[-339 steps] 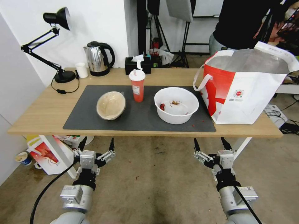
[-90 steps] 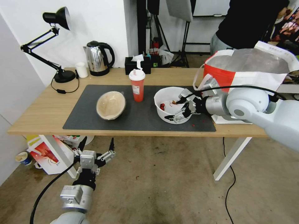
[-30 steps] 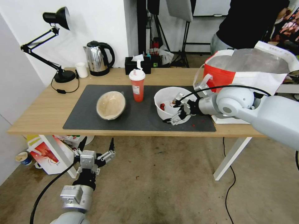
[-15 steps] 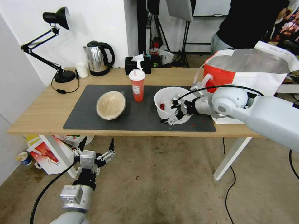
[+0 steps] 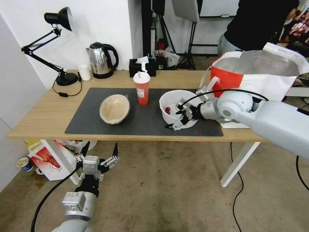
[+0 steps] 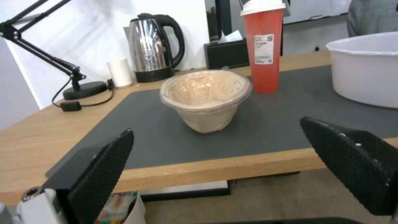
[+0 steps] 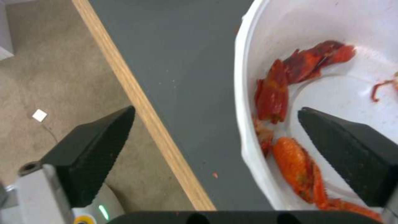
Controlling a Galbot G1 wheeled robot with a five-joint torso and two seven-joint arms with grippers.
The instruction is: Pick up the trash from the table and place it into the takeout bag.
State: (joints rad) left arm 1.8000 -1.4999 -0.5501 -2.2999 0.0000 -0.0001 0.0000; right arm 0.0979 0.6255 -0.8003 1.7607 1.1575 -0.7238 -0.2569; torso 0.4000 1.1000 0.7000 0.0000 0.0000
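Bowl [image 5: 175,108] grab was underway: right gripper [image 5: 178,117] straddled its near rim, jaws wide. Closing seemed next. Left gripper [image 5: 99,151] hung below the worktop [image 5: 42,119], jaws wide.

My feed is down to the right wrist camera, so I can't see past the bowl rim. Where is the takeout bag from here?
Observer: The takeout bag stands on the table just to the right of the large white bowl, whose near rim the right gripper straddles. Its mouth is open upward.
Operator: Anything on the bowl's other side?
Observer: The red drink cup stands upright to the bowl's left, apart from it.
Operator: And the left arm?
Observer: The left gripper hangs open below the table's front edge, touching nothing.
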